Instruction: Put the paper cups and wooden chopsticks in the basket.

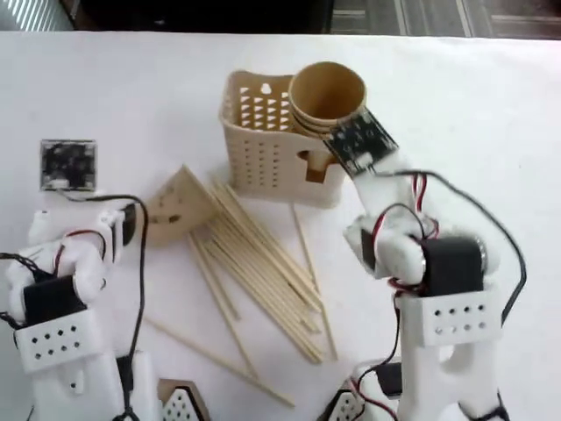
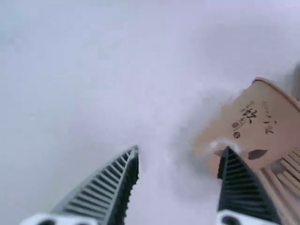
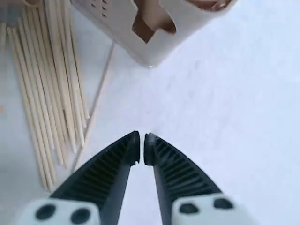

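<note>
Grasping of the fallen paper cup is judged to be the step in hand. In the high view this cup is seen lying on its side on the worktop, at about 8 o'clock from the basket. Its mouth is turned toward the upper ends of the wooden chopsticks, which are fanned out at 6 o'clock from the basket. In the basket's 3 o'clock end, stacked paper cups are already seated.

The left pincer is spread wide just above the worktop, and the cup is found just beside one fingertip, not between the two. The grasp is best made by shifting the pincer sideways until the cup's wall near the rim is straddled, with one finger inside the mouth if the angle allows it. Only light pressure should be applied, since thin paper is likely to crumple. The lift should be made straight up, so that the sticks near the cup are not dragged or scattered.

The right pincer is pressed together with nothing in it, low over bare worktop at about 4 o'clock from the basket. Its arm should be held out of the path to the basket, so that the cup can be nested into the stack without a collision.
</note>
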### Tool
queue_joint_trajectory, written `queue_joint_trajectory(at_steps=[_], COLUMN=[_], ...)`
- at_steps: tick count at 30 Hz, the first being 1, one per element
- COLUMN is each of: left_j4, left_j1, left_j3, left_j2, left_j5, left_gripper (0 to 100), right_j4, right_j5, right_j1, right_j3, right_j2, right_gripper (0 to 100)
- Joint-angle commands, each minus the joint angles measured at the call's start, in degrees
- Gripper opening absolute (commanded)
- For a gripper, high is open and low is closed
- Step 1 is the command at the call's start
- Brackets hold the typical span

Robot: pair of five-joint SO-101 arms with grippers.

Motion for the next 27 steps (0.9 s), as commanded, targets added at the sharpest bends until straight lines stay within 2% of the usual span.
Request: queue_joint_trajectory(at_steps=[1,4,8,12,20,27], left_j4=[6.24,8.97,9.05,8.09,7.65,3.34], left_j1=[2.51,3.30,4.70,4.88,5.76,8.66], left_j3=[-8.26,-10.73,-11.25,-13.27,-26.73,-35.52], left_j2=[-0.92,-0.84,2.59,13.85,39.25,58.15], left_j5=[-7.03,-11.78,-17.85,-21.45,-29.19,-29.19], left_gripper=[31,34,36,39,39,39], right_j4=[-13.05,-23.16,-30.29,-33.89,-39.16,-39.43], right_j5=[-3.43,-8.26,-12.40,-13.19,-13.19,-13.19], right_j1=[6.37,10.95,12.18,12.62,14.37,14.37], right_j3=[16.88,27.52,33.93,36.13,39.82,39.91], right_j2=[-5.67,-8.13,-8.40,-8.40,-8.40,-8.40], right_gripper=[3.2,3.3,6.2,7.4,7.7,7.7])
